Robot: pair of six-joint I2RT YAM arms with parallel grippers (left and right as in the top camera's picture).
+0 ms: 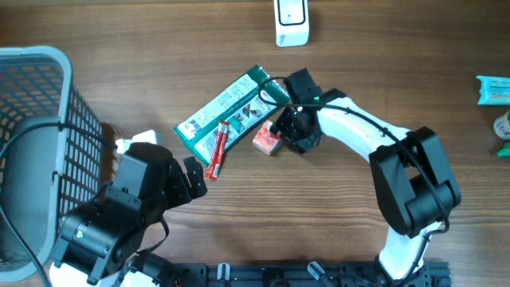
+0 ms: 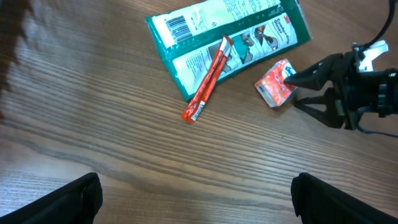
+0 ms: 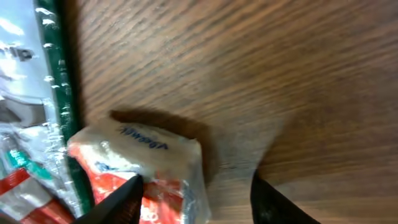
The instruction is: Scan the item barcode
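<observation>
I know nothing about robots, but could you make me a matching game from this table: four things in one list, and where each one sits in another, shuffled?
Things:
1. flat green-and-white plastic packet
2. thin red stick sachet
3. small red-and-white wrapped block
4. grey plastic mesh basket

Places:
A. at the left edge of the wooden table
B. at the tips of the right arm's fingers
C. mid-table, barcode up
D. lying half on the packet

Pairs: 1-C, 2-D, 3-B, 4-A.

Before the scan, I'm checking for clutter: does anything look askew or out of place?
The red stick lies slantwise across the green packet, overhanging its edge onto the table. Nothing looks spilled.
</observation>
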